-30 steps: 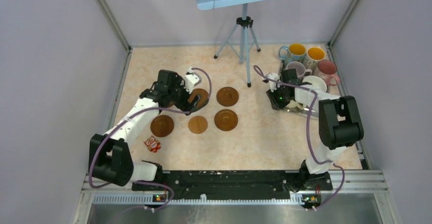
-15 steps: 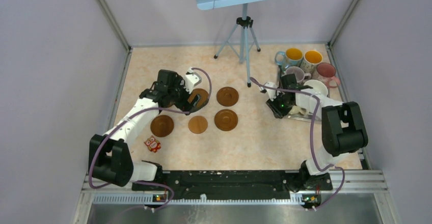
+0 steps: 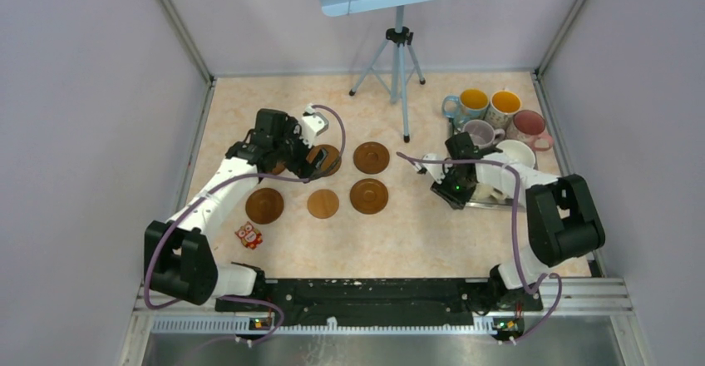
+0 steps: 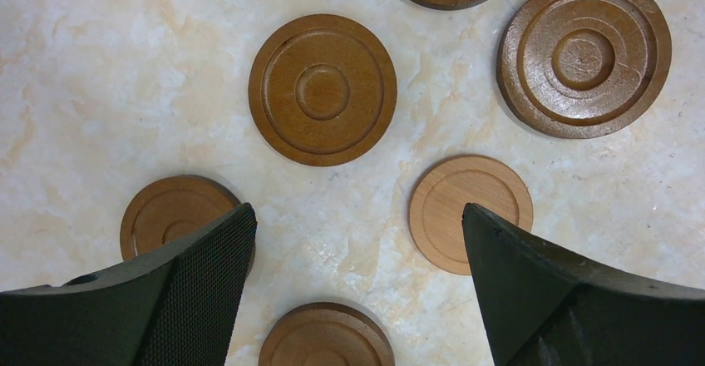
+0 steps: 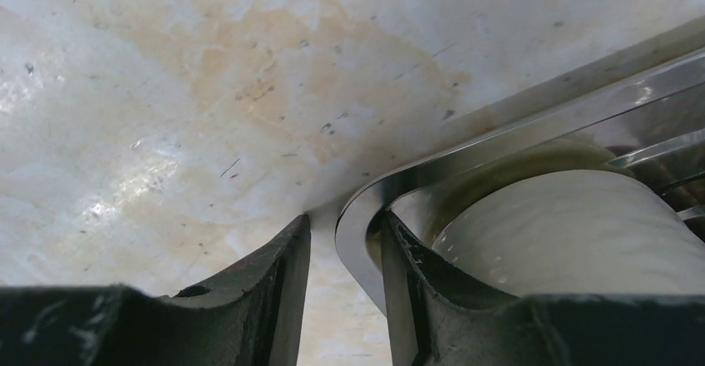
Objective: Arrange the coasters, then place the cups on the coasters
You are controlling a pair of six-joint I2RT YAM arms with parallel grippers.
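Legibility check, all three views — no text, label, brand, number or sign can be read on anything. The decoration on the white patterned cup (image 3: 501,110) is too small to make out as lettering.
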